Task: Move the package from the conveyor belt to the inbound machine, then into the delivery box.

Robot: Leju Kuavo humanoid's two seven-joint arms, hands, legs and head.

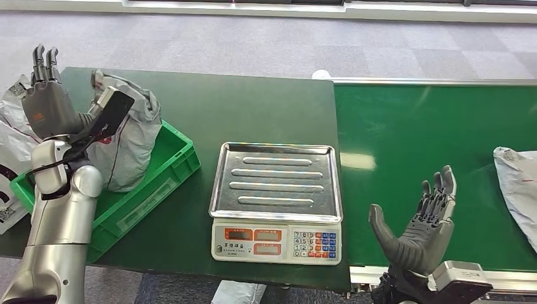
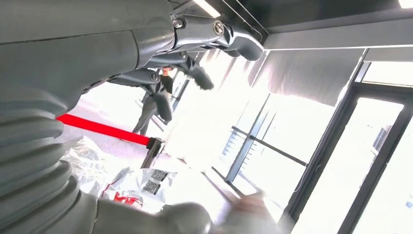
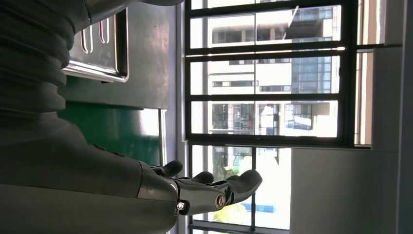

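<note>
A grey plastic package (image 1: 130,136) stands in the green delivery box (image 1: 168,168) at the table's left. My left hand (image 1: 47,101) is raised beside it, fingers pointing up and holding nothing. Another grey package (image 1: 519,190) lies on the green conveyor belt (image 1: 418,133) at the right edge. My right hand (image 1: 421,228) hovers open, palm up, over the belt's near edge, left of that package. The scale, serving as inbound machine (image 1: 277,199), has a bare steel tray. In the right wrist view, my right hand's fingers (image 3: 214,187) are spread next to the scale tray (image 3: 100,44).
White and grey bags (image 1: 12,136) lie left of the green box; they appear with a red barrier (image 2: 104,129) in the left wrist view. A person (image 2: 156,97) stands in the distance there. The green table (image 1: 253,107) lies bare behind the scale.
</note>
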